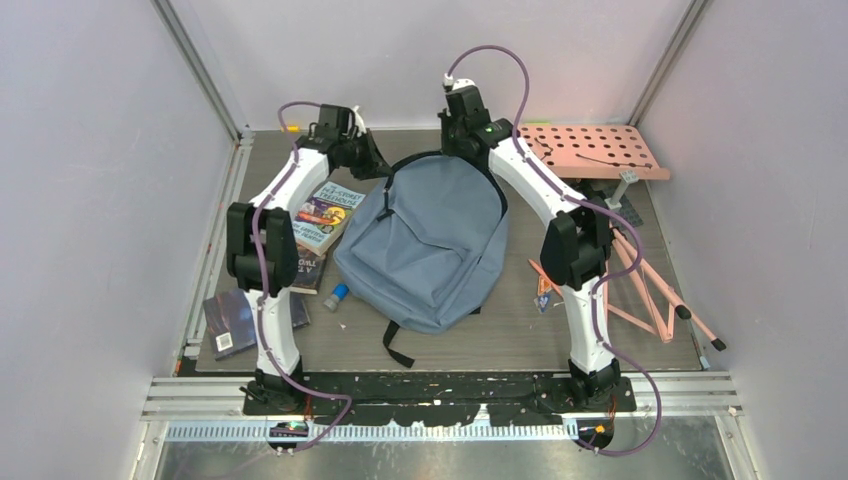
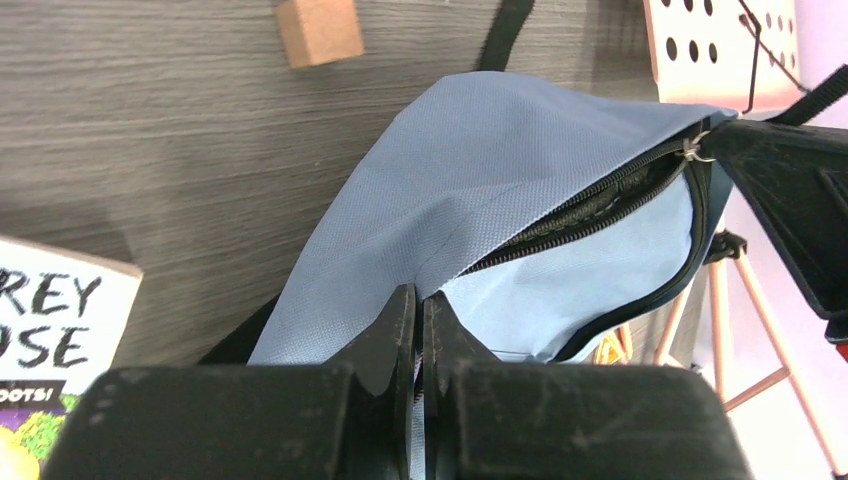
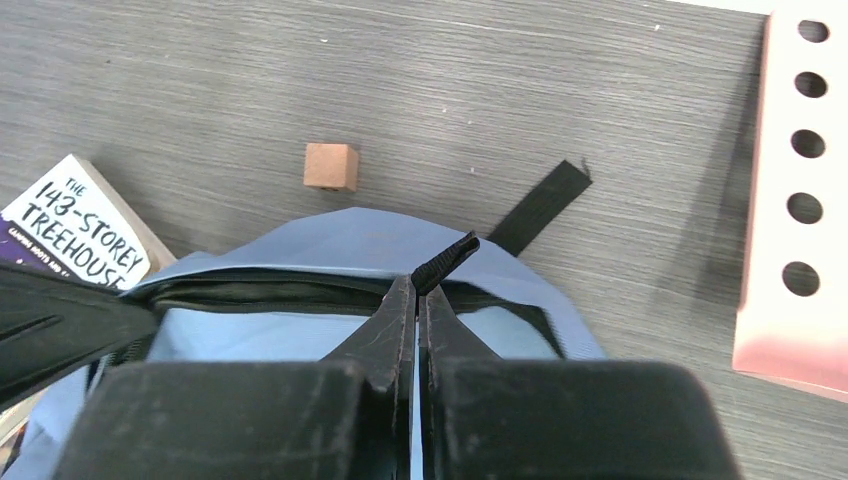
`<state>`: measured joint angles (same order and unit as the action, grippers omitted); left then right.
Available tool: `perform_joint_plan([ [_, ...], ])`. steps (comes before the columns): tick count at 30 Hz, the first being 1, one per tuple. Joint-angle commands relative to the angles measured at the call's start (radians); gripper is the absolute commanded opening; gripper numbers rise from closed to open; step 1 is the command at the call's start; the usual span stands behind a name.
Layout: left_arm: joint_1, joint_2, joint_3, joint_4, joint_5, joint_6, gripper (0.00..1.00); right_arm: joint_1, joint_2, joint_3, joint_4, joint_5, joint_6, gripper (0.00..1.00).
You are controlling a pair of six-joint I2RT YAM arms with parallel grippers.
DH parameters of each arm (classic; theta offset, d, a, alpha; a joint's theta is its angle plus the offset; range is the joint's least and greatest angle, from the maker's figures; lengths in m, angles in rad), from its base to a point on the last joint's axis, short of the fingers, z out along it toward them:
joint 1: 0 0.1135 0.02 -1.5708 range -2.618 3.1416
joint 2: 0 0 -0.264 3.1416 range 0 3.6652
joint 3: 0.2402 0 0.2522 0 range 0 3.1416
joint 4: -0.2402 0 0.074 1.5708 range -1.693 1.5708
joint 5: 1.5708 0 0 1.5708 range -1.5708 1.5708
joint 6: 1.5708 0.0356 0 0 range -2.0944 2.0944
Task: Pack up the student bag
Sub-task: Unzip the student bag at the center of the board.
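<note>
student bag [image 1: 425,240] flat mid-table, zip part open, L gripper [image 2: 420,300] + R gripper [image 3: 415,292] both pinched shut on mouth fabric, so imo lift & spread evenly, no yank, so books [image 1: 325,215] fit.

Pale lilac walls [image 1: 90,200]; grey wood-grain tabletop [image 1: 500,340]; aluminium rails [image 1: 700,385] along near edge.

The zip mouth [image 2: 600,200] of the large grey-blue fabric backpack [image 1: 425,245] is parted only to a narrow slit, which is flanked by the left gripper [image 2: 420,300] and the right gripper [image 3: 415,290], both pinched shut on its top edge. Its left side is crowded by stacked paperback books [image 1: 325,215], its right by a peach perforated music stand [image 1: 595,150]. Bare grey wooden tabletop [image 1: 500,340] is left near the arm bases.
</note>
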<state>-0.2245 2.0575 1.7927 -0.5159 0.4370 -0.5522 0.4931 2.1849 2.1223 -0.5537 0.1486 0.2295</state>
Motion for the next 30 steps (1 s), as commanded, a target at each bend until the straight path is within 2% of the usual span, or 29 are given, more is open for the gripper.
perform_joint_plan([
  [1,0.051,-0.107,-0.065,0.09,-0.036,-0.093,0.0,-0.034,-0.102,0.03,-0.009,0.101,-0.028,0.0],
  [11,0.08,-0.198,-0.197,0.149,-0.032,-0.193,0.0,-0.087,-0.111,0.017,-0.047,0.147,-0.011,0.0],
  [17,0.08,-0.235,-0.263,0.179,0.057,-0.168,0.01,-0.094,-0.108,0.03,-0.013,0.019,-0.051,0.0],
  [20,0.08,-0.255,-0.277,0.184,0.112,-0.137,0.21,-0.094,-0.105,0.055,0.023,-0.113,-0.06,0.0],
  [24,0.074,-0.299,-0.253,0.17,0.112,-0.052,0.53,-0.094,-0.092,0.085,0.038,-0.235,-0.048,0.01],
  [27,0.065,-0.305,-0.211,0.158,0.101,0.02,0.64,-0.092,-0.085,0.09,0.046,-0.311,-0.041,0.01],
  [30,0.048,-0.273,-0.128,0.156,0.11,0.062,0.68,-0.087,-0.082,0.086,0.06,-0.366,-0.038,0.01],
])
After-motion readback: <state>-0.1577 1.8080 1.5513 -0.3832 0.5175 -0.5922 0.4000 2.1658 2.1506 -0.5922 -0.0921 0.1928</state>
